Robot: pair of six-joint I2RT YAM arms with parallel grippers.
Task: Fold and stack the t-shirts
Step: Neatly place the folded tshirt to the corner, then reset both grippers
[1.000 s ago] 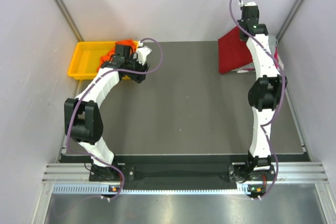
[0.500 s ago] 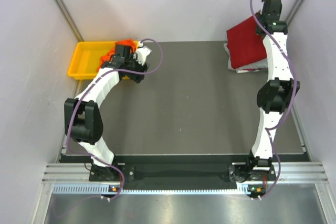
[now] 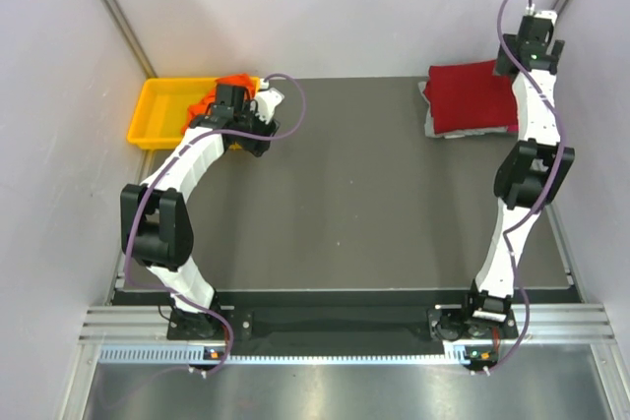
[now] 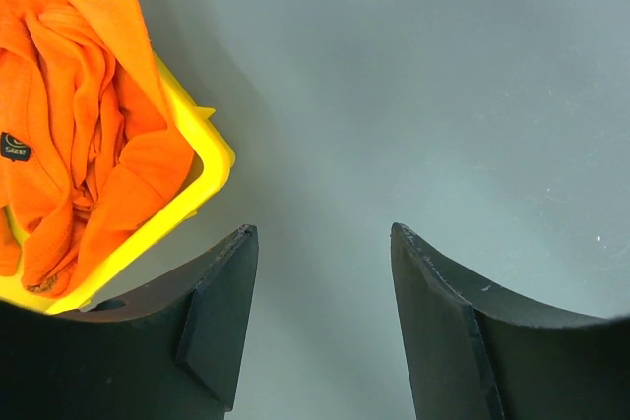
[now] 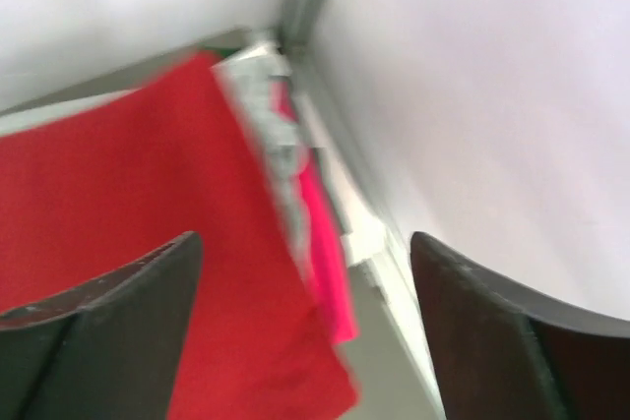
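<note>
The dark red t-shirt (image 3: 472, 95) lies folded flat at the table's far right corner, on top of a light grey shirt (image 3: 431, 123) whose edge peeks out. In the right wrist view the red t-shirt (image 5: 128, 233) covers the grey t-shirt (image 5: 266, 135) and a pink one (image 5: 325, 253). My right gripper (image 3: 532, 31) hangs above the stack's right edge, open and empty (image 5: 305, 248). The bright orange t-shirt (image 4: 69, 125) lies crumpled in the yellow tray (image 4: 202, 179). My left gripper (image 4: 320, 238) stands open over bare table beside the tray's corner.
The yellow tray (image 3: 157, 105) sits at the far left of the table, partly off the mat. White walls close in behind and to the right of the stack (image 5: 472, 95). The right arm (image 3: 527, 164) stretches along the table's right edge.
My right gripper carried the dark red t-shirt to the right, laid it flat on the stack and opened, letting go. The left arm has not moved.
</note>
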